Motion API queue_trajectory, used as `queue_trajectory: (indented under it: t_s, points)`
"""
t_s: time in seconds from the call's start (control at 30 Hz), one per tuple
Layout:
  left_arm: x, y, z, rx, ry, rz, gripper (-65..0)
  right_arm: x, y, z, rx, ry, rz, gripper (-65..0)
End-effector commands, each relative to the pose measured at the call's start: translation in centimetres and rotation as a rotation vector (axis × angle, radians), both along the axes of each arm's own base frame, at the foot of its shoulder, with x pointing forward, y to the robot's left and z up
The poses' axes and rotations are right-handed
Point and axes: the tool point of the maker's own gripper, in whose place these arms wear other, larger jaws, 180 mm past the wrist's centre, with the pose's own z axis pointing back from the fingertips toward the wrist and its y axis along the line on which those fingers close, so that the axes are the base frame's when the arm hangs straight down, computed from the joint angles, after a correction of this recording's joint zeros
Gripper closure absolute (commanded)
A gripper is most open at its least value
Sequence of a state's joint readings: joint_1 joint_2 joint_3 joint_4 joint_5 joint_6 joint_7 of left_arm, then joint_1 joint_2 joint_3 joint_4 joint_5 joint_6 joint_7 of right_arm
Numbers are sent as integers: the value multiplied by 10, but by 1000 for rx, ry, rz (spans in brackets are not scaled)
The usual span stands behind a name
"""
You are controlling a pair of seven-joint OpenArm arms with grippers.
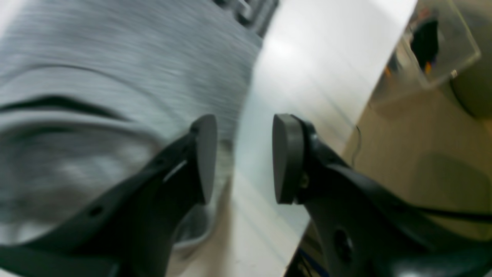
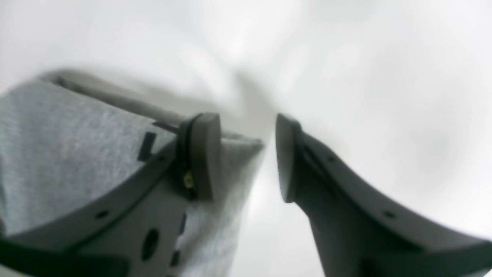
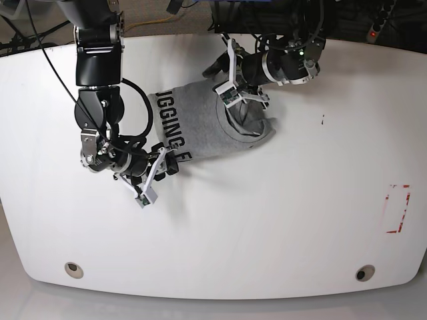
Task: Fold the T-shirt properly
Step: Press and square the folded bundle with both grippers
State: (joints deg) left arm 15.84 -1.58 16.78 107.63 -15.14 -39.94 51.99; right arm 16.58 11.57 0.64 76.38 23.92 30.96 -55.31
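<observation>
The heather-grey T-shirt point(image 3: 203, 123) lies partly folded on the white table point(image 3: 267, 220), with black lettering along its left edge. My left gripper point(image 3: 225, 79) is open and empty over the shirt's far edge. In the left wrist view the left gripper point(image 1: 244, 157) hangs at the cloth's border, with the T-shirt point(image 1: 115, 77) to its left. My right gripper point(image 3: 156, 177) is open and empty at the shirt's near left corner. In the right wrist view the right gripper point(image 2: 246, 157) has one finger over the T-shirt point(image 2: 69, 154) and the other over bare table.
A red outlined rectangle point(image 3: 398, 208) is marked near the table's right edge. Two round holes point(image 3: 73, 269) sit along the front edge. Cables run behind the table. A clear plastic box point(image 1: 442, 42) stands on the floor past the table edge.
</observation>
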Motion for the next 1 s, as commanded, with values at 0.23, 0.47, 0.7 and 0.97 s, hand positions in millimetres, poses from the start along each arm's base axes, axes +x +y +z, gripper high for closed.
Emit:
queue_trajectory:
  t_s: [0.23,0.47,0.7,0.97]
  points:
    - [8,6,-23,-22,17,19,-217,-3,-13,-11,-225,-67,143,-217]
    - [30,35,-38,65,3,12,-217,-38,-30,-39,-263,2,145,-217]
    - [62,71,-51,150,-3,46,-217,-80,-28,-41,-286,-10,178,-217]
    - [116,110,-24,205,-116,115,-217,-119,-11,-36,-277,-24,214,-217]
